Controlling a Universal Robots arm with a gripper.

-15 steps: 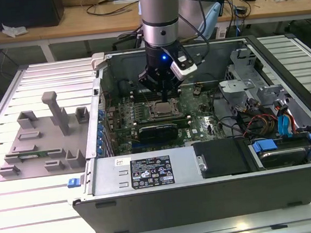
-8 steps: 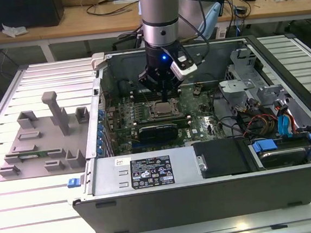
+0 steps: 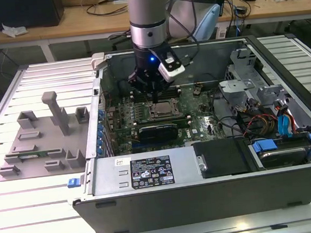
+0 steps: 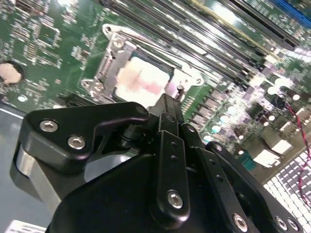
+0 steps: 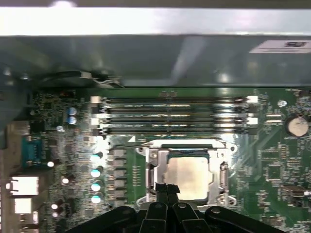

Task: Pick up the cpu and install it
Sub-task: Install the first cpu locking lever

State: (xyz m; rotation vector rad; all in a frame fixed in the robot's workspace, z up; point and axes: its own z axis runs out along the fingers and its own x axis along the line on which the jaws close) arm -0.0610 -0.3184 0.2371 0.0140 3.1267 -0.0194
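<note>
Open computer case (image 3: 152, 204) on slatted surface (image 3: 43, 202), grey fixture tray (image 3: 43, 142) beside it at exterior view's left. Inside case, green motherboard (image 3: 195, 105). cpu (image 5: 190, 177) lies flat in metal socket frame (image 5: 150, 170), silver top up. End effector (image 5: 165, 188) low over socket, fingers pressed together with nothing between, tips at cpu's edge in first wrist view; contact cannot be told. Past socket, memory slots (image 5: 170, 114), then case wall (image 5: 146, 53)

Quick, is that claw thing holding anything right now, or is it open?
Gripper: closed, fingers pressed together, holding nothing; the cpu lies in the socket by its tips.
</note>
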